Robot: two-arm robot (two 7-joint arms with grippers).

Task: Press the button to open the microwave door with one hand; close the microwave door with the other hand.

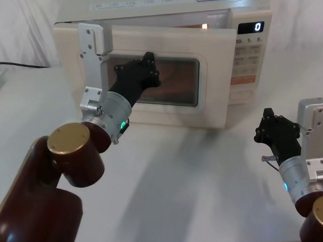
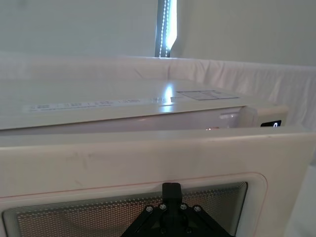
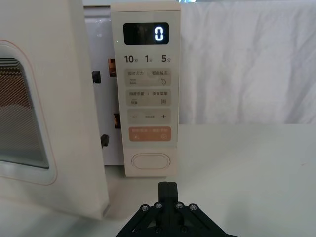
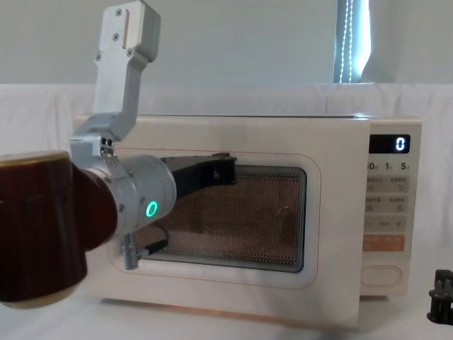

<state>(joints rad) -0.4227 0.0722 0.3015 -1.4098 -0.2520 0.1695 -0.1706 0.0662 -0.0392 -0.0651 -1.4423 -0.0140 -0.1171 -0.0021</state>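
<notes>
Closing is underway: the microwave door (image 1: 164,77) stands slightly ajar, latch side off the microwave (image 1: 256,13) body, so the button (image 3: 151,161) press looks done. Left pincer (image 1: 148,67), fingers pressed together, sits against the door's window; judging by the gap, the remaining work is pushing until it latches. Right pincer (image 1: 268,122), also pressed together, hangs over the surface (image 1: 197,179) in front of the control panel, well apart.

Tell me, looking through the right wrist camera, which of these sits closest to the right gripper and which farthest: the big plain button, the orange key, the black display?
From the right gripper, which hangs back from the control panel:
1. The button, lowest on the panel, straight ahead.
2. The orange key, just above the button.
3. The black display, at the panel's top, showing 0.
</notes>
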